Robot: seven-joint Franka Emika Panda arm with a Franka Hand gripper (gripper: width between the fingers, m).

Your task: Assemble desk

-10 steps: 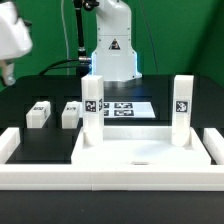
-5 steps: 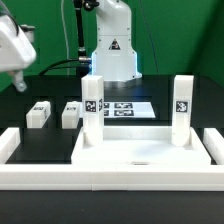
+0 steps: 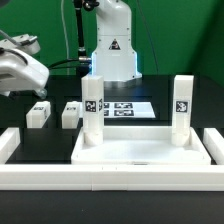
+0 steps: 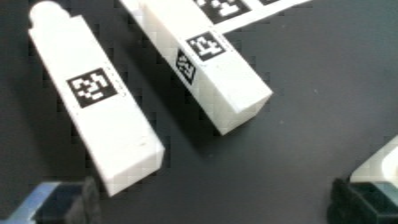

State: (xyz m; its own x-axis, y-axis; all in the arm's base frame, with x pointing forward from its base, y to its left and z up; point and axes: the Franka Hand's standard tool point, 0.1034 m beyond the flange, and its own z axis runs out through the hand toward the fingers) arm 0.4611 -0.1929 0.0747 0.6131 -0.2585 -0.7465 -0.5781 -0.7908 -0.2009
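The white tabletop panel (image 3: 140,152) lies near the front, with two legs standing upright on it, one at the exterior view's left (image 3: 92,106) and one at its right (image 3: 182,106). Two loose legs lie on the black table, one (image 3: 39,113) left of the other (image 3: 71,113). My gripper (image 3: 30,80) hangs above and to the left of them. In the wrist view both loose legs (image 4: 98,100) (image 4: 205,60) lie side by side with their tags up. My gripper (image 4: 214,205) is open and empty above bare table, and its dark fingertips (image 4: 63,205) show at the frame's edge.
The marker board (image 3: 125,108) lies flat behind the tabletop, in front of the robot base (image 3: 112,45). A long low white border wall (image 3: 110,178) runs along the front, with raised ends at both sides. A white edge (image 4: 382,160) shows in the wrist view.
My gripper has come down and to the exterior view's right, toward the two loose legs. The legs and the tabletop have not moved.
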